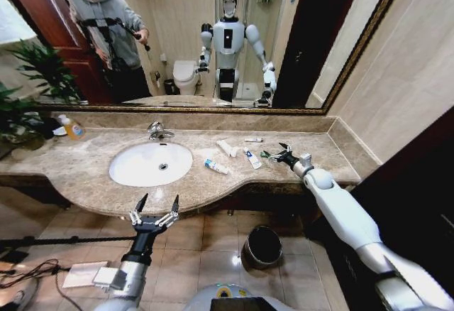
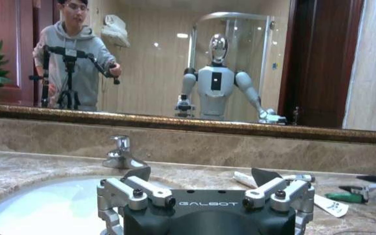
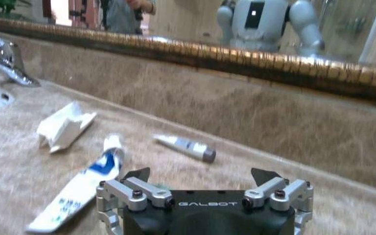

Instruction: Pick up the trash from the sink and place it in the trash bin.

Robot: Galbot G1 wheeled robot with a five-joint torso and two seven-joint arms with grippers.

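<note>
Head view: right gripper (image 1: 279,153) low over countertop (image 1: 85,176).

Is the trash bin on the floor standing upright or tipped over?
Upright. The trash bin stands on the floor tiles below the counter edge with its round mouth facing up. What is inside is too dark to tell.

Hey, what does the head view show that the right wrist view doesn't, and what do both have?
Head view alone: the bin on the floor, the whole sink, the soap bottle, and the open left end effector low before the counter.
Right wrist view alone: a close look at the crumpled wrapper and grey-capped tube.
Both: the open right end effector over the counter among the trash, and the blue-printed tube.
</note>
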